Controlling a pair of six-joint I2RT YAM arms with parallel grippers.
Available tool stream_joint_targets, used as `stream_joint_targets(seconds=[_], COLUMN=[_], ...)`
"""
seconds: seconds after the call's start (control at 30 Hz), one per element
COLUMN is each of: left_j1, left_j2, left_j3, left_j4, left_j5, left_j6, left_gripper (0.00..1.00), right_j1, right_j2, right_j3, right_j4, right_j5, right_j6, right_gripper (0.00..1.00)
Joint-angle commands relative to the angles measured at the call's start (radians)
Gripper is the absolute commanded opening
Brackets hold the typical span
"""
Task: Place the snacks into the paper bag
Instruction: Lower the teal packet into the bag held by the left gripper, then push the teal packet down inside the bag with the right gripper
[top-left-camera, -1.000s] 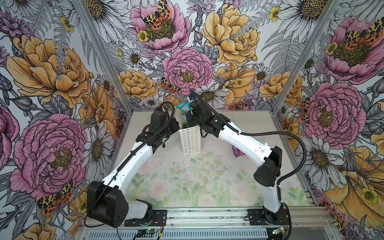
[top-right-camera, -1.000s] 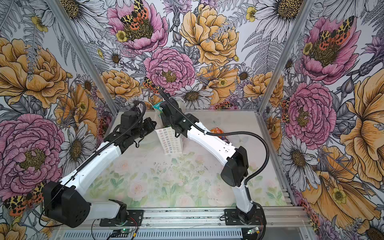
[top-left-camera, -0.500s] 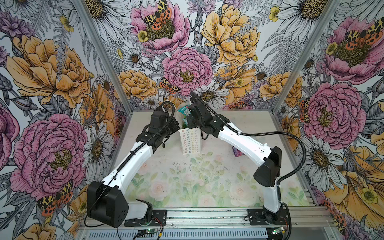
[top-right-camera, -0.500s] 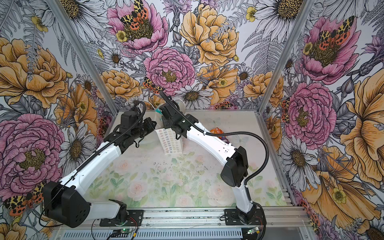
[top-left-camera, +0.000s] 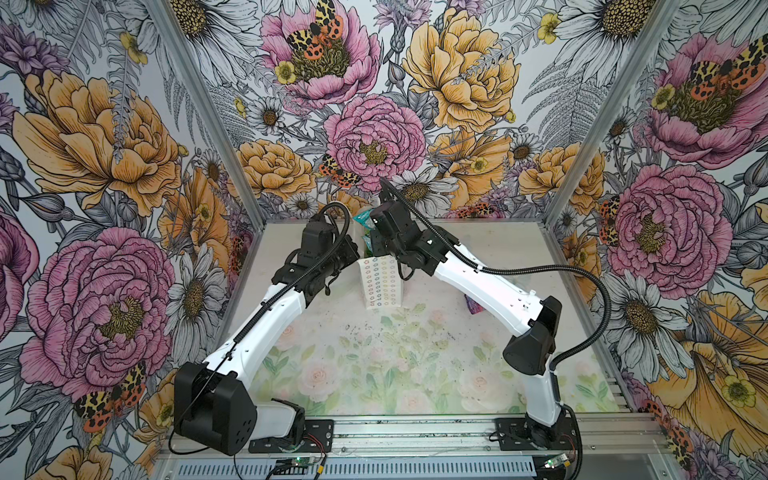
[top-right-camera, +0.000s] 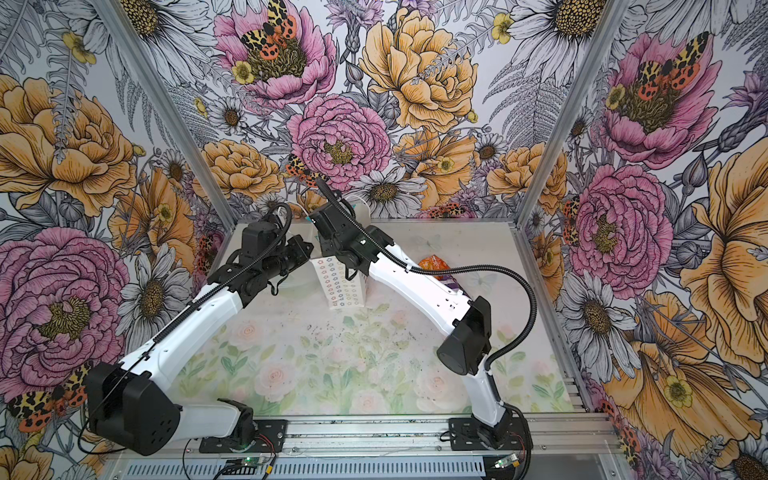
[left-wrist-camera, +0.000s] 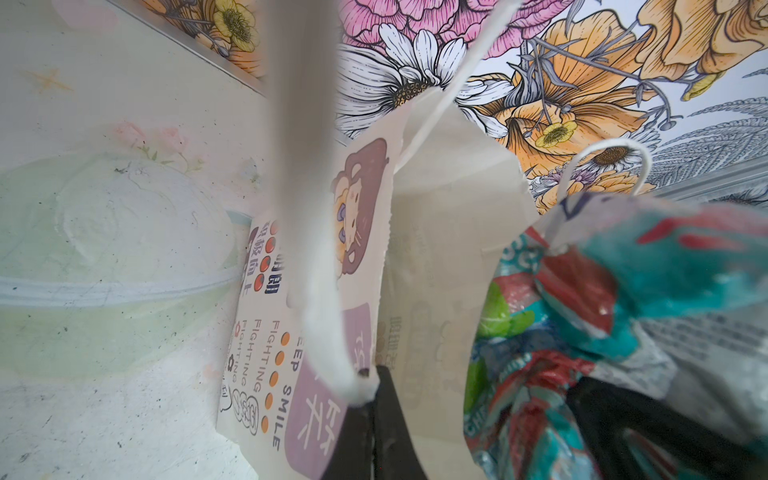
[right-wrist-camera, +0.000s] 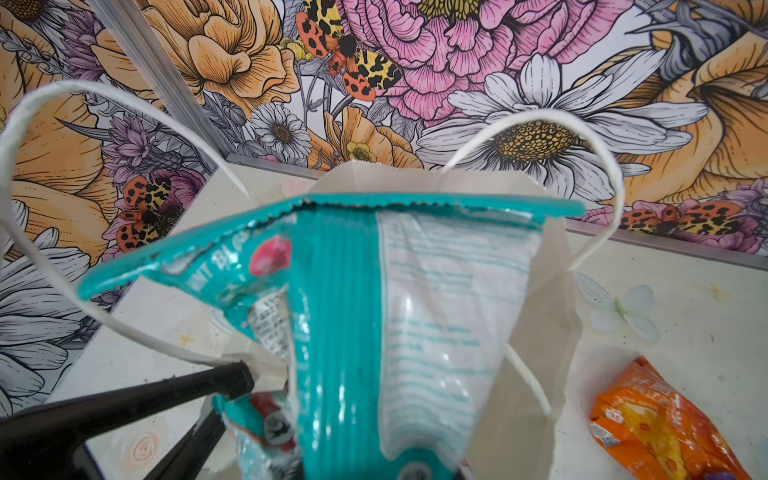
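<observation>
Top views: paper bag (top-left-camera: 380, 286) stands upright on the bench (top-left-camera: 374, 365), centre frame toward the back wall, w/ both arms meeting over its mouth. Only its narrow side shows there, matte white w/ rows of small coloured rings. L wrist cam alone gives the wide face: purple cartoon panels, orange dots, "SMILE" and "FIGHTING" print.

Left tool (left-wrist-camera: 374, 428) is clenched on the bag's rim, right where a string handle (left-wrist-camera: 318, 299) of thin white cord is fixed. Right tool (top-left-camera: 371, 235) is grasping the teal packet (right-wrist-camera: 374, 311) at the bag's open mouth. The packet is crinkly foil w/ a serrated top seal and a pale back panel of fine print. More crumpled teal-red foil sits under it, prob. inside the bag, but it's blurred.

R wrist cam shows an orange packet (right-wrist-camera: 656, 424) flat on the bench near the bag. In a top view it's half hidden behind the right forearm, mid-right, w/ a purple packet (top-right-camera: 451, 284) just beside it.
</observation>
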Motion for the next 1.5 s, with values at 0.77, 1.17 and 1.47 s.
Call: stream_joint_targets(seconds=[0.77,1.17,1.47], left_j1=[-0.011,-0.014,-0.012], left_j2=[-0.007,-0.019,-0.018], left_j3=[0.007,0.001,-0.003], left_j4=[-0.006,-0.004,-0.003], left_j5=[0.009,0.007,0.005], left_j6=[-0.007,-0.007,-0.007], left_gripper=[0.0,0.0,0.0], right_j1=[0.015,0.016,0.018], right_j2=[0.019,0.018,0.015], right_j3=[0.029,0.026,0.026], right_j4=[-0.01,-0.018,-0.022], right_j5=[-0.001,-0.003,-0.002], right_j6=[0.07,0.076,0.08], right_gripper=[0.02,0.06,0.08])
